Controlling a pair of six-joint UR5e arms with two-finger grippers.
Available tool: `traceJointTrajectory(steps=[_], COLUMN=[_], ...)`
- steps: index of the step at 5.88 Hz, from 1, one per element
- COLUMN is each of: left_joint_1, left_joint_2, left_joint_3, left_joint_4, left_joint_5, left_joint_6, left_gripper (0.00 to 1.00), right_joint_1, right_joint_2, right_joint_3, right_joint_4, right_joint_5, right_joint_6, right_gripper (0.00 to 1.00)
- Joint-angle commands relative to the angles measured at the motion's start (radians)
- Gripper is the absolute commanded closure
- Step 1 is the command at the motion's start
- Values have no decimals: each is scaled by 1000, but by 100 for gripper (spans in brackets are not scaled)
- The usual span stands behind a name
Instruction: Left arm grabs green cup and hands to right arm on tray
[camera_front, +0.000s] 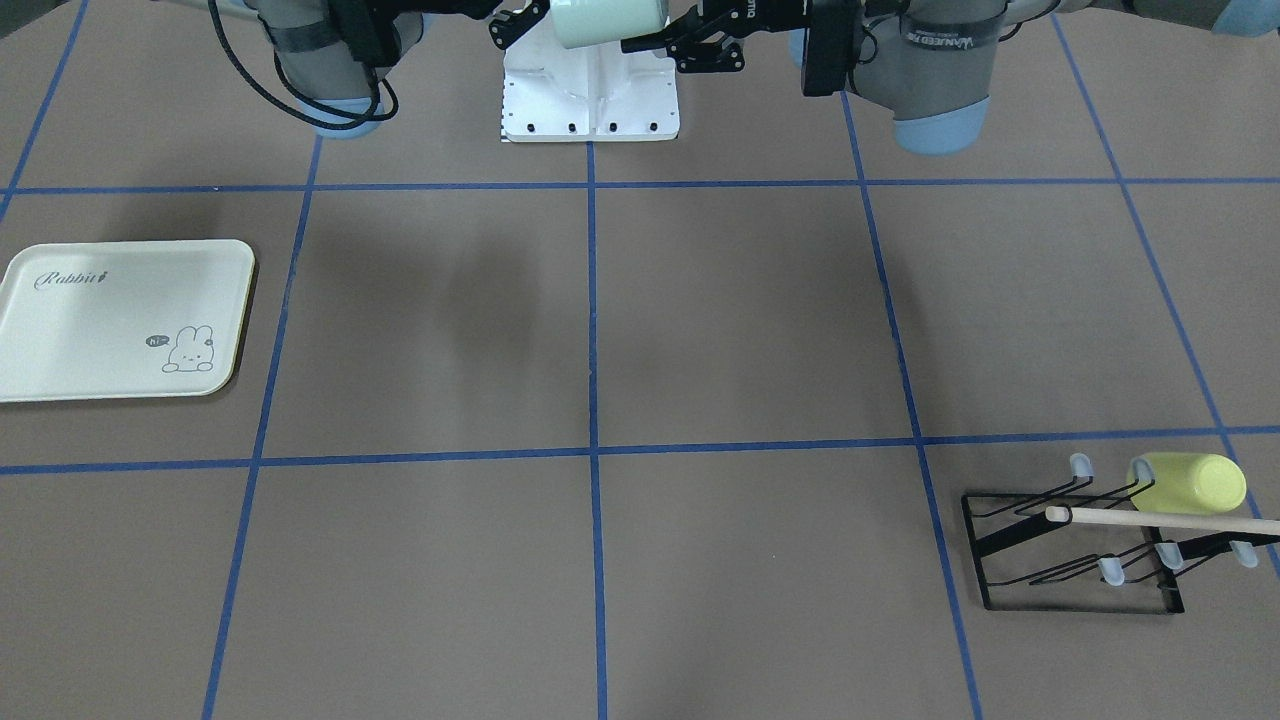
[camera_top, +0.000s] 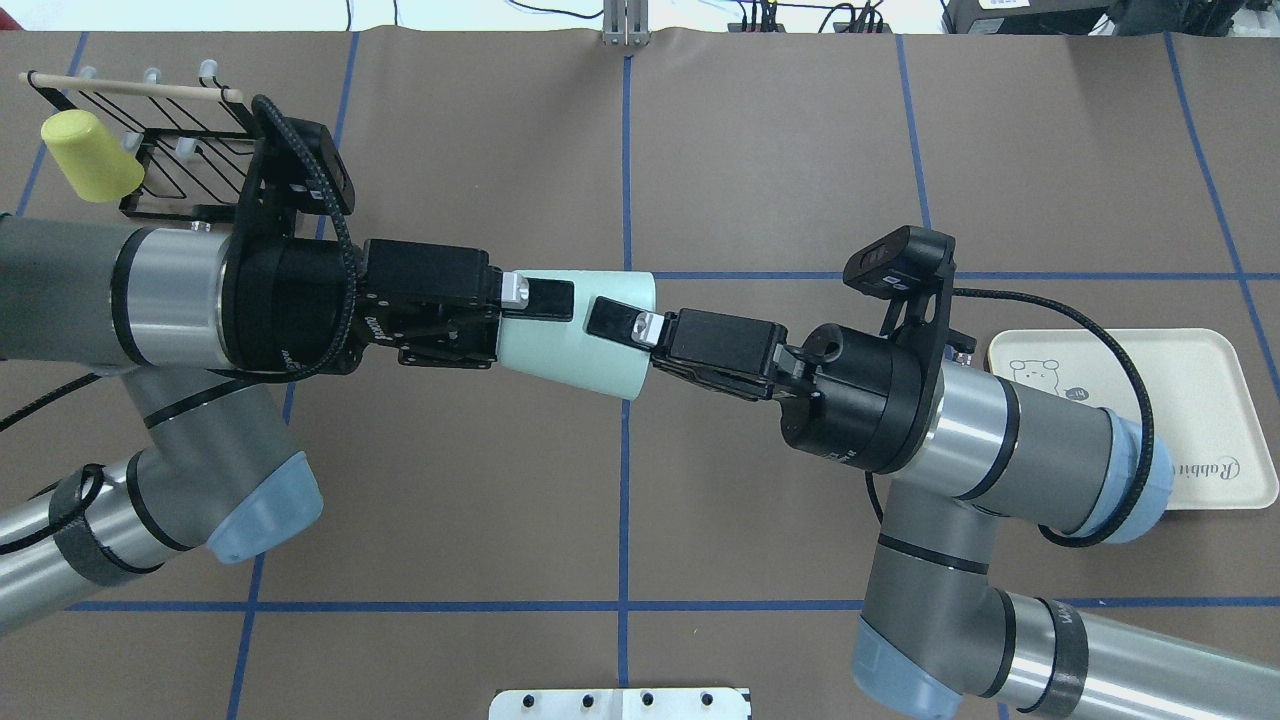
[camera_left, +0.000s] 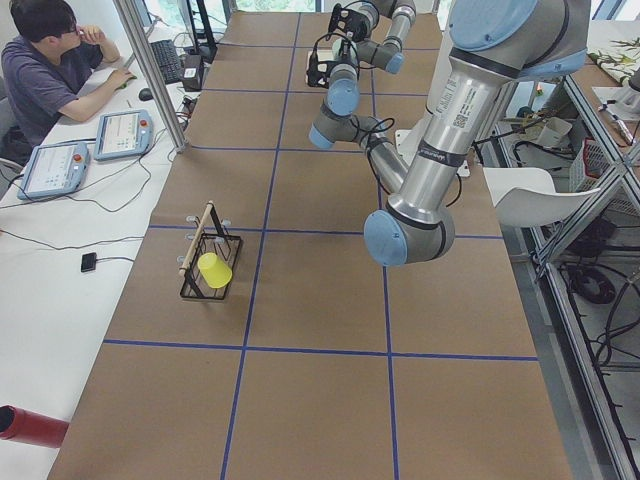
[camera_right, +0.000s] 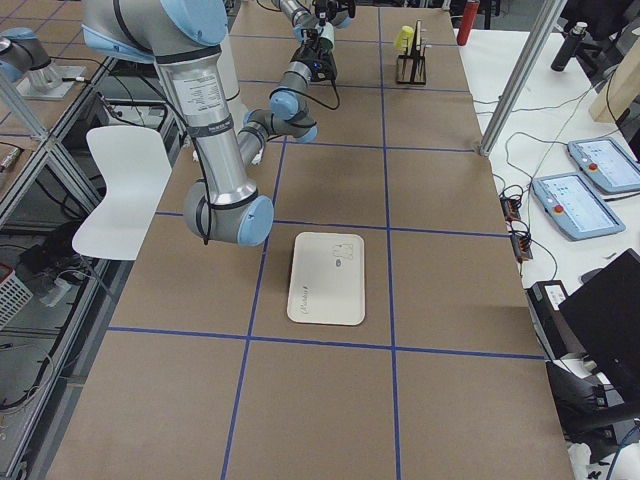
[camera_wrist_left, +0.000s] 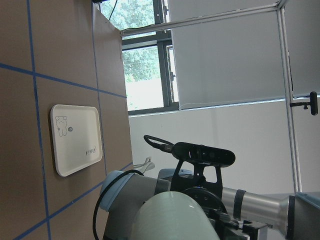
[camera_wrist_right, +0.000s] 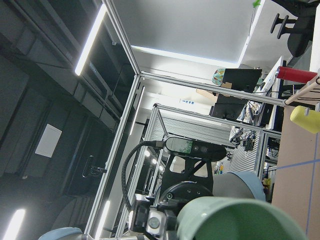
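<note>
The pale mint-green cup (camera_top: 575, 345) lies on its side in the air over the table's middle, held between both grippers. My left gripper (camera_top: 555, 315) is around its narrow end, with one finger lying on top. My right gripper (camera_top: 605, 335) grips the wide open end from the other side. In the front view the cup (camera_front: 610, 20) is at the top edge, with the left gripper (camera_front: 645, 35) on its right and the right gripper (camera_front: 540, 20) on its left. The cream Rabbit tray (camera_top: 1200, 400) lies flat beside my right arm and has nothing on it (camera_front: 60, 350).
A yellow-green cup (camera_front: 1190, 483) hangs on a black wire rack (camera_front: 1070, 560) with a wooden rod, at the far left corner (camera_top: 88, 158). The white robot base plate (camera_front: 590, 100) sits at the near edge. An operator sits at a side desk (camera_left: 50, 60).
</note>
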Motion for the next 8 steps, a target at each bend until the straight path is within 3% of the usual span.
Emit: traceJointTrajectory(steps=[1,4,6,8], left_joint_1=[-33,-84,-110,-150], left_joint_2=[-5,-6,21,38], left_joint_3=[0,-2,1,-8], left_joint_4=[33,33,38,208], left_joint_5=[-2,-2,5,-2], left_joint_6=[9,-25,-25,-8], left_gripper=[0,0,0,0], right_joint_1=[5,84,199,309], right_joint_2=[-8,-61,-57,-57], right_joint_3=[7,7,10,11], right_joint_4=[5,-46,-228,-433], right_joint_5=[8,45,146,273], right_joint_6=[1,1,1,1], right_gripper=[100,100,100,100])
